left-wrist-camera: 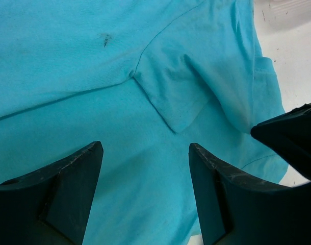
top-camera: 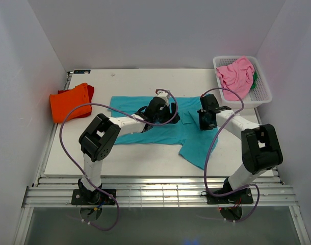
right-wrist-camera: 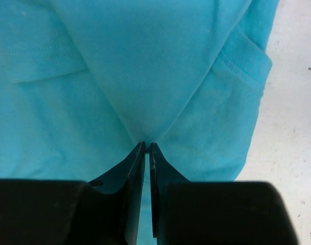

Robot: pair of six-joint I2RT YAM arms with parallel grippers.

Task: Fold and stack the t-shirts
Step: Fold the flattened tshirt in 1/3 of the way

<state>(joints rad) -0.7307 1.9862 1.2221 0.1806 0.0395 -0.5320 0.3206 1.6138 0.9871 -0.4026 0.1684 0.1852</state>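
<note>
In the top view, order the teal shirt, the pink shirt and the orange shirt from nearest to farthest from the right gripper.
1. teal shirt, directly under the right gripper.
2. pink shirt, back right, in the basket.
3. orange shirt, far left.

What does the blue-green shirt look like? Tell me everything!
The teal t-shirt is soft, plain cloth, lying spread out but rumpled on the white table, one sleeve folded over. It has a tiny dark mark. The right gripper pinches a fold of it into a peak; the open left gripper hovers above it.
</note>
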